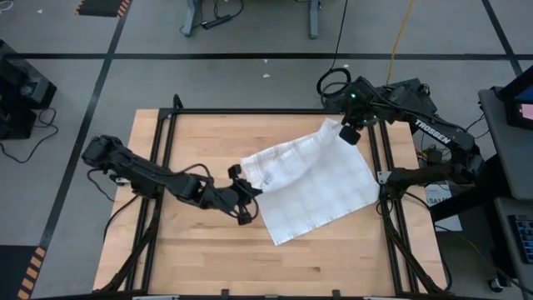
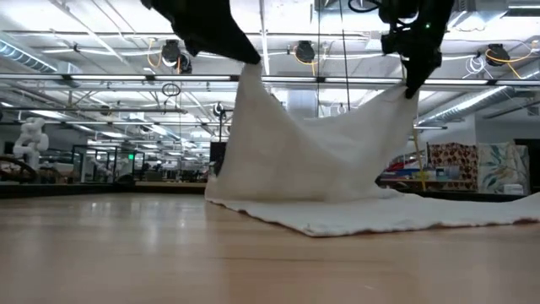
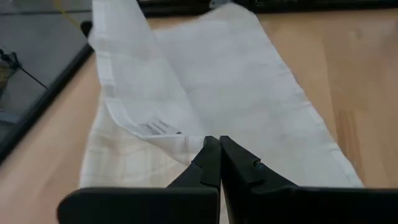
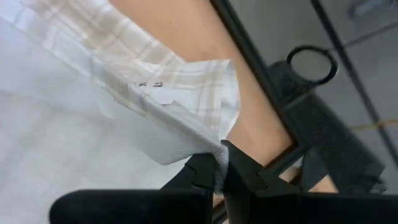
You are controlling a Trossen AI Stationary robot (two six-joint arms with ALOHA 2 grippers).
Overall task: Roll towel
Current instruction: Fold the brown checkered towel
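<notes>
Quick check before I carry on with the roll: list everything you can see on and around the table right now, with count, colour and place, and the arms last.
towel: one, white with a faint check, on the table's right half; two corners and the cloth between them lifted off the wood, the rest lying flat.
table: one, light wood top with a black frame, centre of the high view.
floor: grey, marked with black tape lines, around the table.
cables: black coil on the floor beyond the table's far right corner.
left gripper: one, dark, shut on the towel's left corner, held above mid-table.
right gripper: one, dark, shut on the towel's far right corner, near the table's far right edge.
</notes>
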